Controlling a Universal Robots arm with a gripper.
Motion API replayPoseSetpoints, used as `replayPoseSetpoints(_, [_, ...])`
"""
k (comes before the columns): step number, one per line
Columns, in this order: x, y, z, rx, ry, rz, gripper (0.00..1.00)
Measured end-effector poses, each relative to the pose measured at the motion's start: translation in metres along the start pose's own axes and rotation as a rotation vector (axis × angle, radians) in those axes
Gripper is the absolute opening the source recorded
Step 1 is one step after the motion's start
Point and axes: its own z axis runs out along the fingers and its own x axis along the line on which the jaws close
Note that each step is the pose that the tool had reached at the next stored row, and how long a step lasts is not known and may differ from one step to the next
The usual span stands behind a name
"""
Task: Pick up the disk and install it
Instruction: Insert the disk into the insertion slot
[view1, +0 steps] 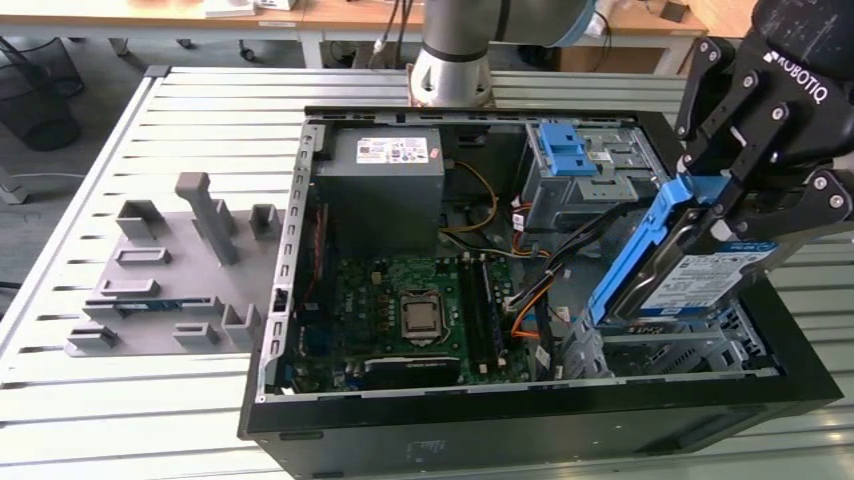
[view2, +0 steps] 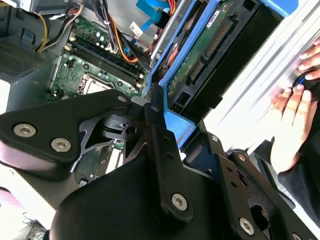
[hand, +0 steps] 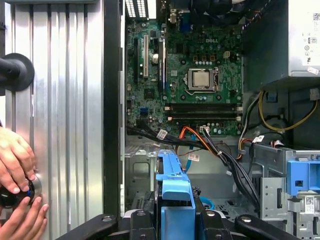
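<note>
The disk (view1: 710, 278), a silver-grey drive with a white-and-blue label in a blue carrier, hangs tilted on edge over the empty metal drive cage (view1: 667, 355) at the exterior view's right of the open computer case (view1: 534, 425). My black gripper (view1: 725, 205) is shut on its upper end. In the second wrist view the disk's (view2: 200, 55) green circuit-board side shows beyond the gripper (view2: 167, 117), with the blue carrier clamped between the fingers. In the first wrist view the disk's blue carrier edge (hand: 175, 192) sticks out from the gripper (hand: 176, 219) above the case's lower bay.
Inside the case lie the motherboard (view1: 414, 310), a grey power supply box (view1: 394, 165), cables and blue latch tabs (view1: 567, 150). A grey fixture (view1: 174, 270) sits on the slatted table at the exterior view's left. A person's hands (hand: 15, 165) rest on the table beside the case.
</note>
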Motion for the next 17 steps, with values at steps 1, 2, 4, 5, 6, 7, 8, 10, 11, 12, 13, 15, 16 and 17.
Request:
replayPoseSetpoints(1, [0.0,-0.0006,0.0006,0.0,0.0001,0.0,0.36])
replayPoseSetpoints(2, [0.0,-0.0011,0.0014,0.0,0.0,0.0,0.36])
replayPoseSetpoints(4, [0.0,-0.0019,0.0028,-0.0001,0.0,0.0,0.36])
replayPoseSetpoints(5, [0.0001,-0.0022,0.0034,-0.0002,-0.0001,0.0,0.36])
replayPoseSetpoints(6, [0.0001,-0.0024,0.004,-0.0002,0.0,0.0,0.36])
replayPoseSetpoints(7, [0.0001,-0.0024,0.0046,-0.0002,0.0001,0.0,0.36])
replayPoseSetpoints(8, [0.0001,-0.0026,0.0052,-0.0003,0.0002,0.0,0.36])
replayPoseSetpoints(10, [0.0002,-0.0028,0.0066,-0.0002,0.0,0.0,0.36])
replayPoseSetpoints(11, [0.0002,-0.0029,0.0071,-0.0002,-0.0001,0.0,0.36])
replayPoseSetpoints(12, [0.0002,-0.0031,0.0074,-0.0003,0.0,0.0,0.36])
replayPoseSetpoints(13, [0.0002,-0.0032,0.0075,-0.0004,0.0001,0.0,0.36])
replayPoseSetpoints(15, [0.0002,-0.0034,0.0078,-0.0012,0.0001,0.0,0.36])
replayPoseSetpoints(16, [0.0002,-0.0034,0.0078,-0.0016,-0.0001,0.0,0.36])
replayPoseSetpoints(17, [0.0002,-0.0036,0.0078,-0.0019,0.0,0.0,0.36])
